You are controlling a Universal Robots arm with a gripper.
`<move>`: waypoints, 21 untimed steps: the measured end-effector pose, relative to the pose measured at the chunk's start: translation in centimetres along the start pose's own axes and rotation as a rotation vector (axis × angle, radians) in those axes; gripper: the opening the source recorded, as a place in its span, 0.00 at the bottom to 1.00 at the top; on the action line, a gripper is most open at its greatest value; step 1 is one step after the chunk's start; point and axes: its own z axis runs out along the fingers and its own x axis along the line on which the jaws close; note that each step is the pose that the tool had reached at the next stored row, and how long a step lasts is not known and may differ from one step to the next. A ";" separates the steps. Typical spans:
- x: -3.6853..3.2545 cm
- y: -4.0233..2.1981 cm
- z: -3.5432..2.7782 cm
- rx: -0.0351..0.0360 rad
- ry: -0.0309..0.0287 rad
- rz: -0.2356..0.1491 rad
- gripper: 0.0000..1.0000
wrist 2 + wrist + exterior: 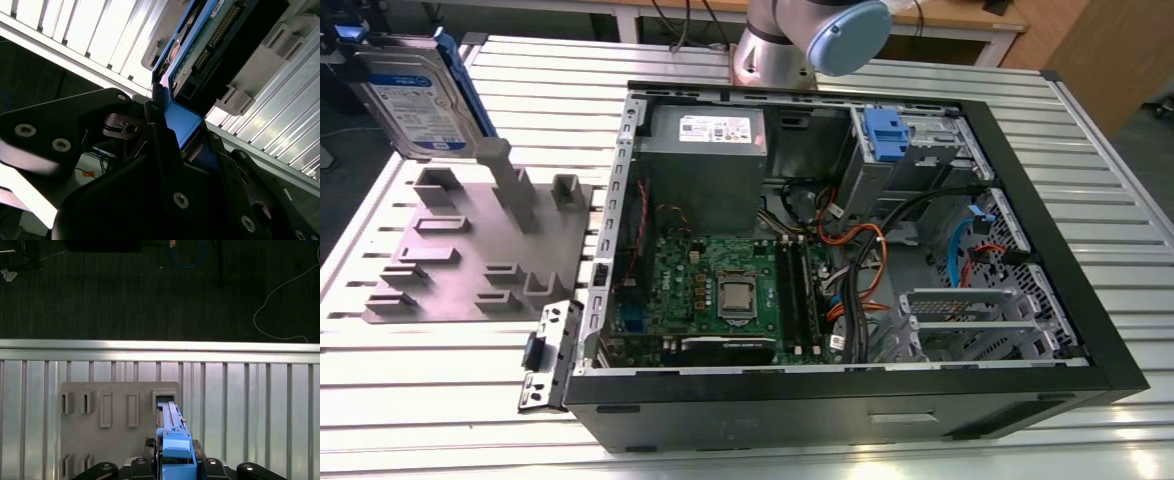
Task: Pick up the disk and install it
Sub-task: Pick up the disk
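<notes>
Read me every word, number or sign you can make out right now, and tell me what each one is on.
Almost no text is legible in any view.
White-and-blue label on the disk: print is there, too small to read.
White label on the power supply: too small to read.
Markings on the motherboard: "DELL", the rest too small to read.
Circuit-board side of the disk in the second wrist view: no print I can make out.

A robotics lab or test workshop: a robot arm's base (774,55) stands at a ribbed aluminium worktable (1094,170) bearing an opened desktop computer case (854,405) (motherboard (720,290) and wiring (854,240) exposed) and a grey pegged fixture plate (454,265); loose cables (187,257) lie on dark carpet (100,295).
</notes>
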 end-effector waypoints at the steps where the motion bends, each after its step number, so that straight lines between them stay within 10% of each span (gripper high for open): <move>1: 0.00 0.00 -0.02 -0.0001 0.0001 0.000 0.36; 21: -0.01 0.00 -0.58 -0.0002 0.0001 0.000 0.36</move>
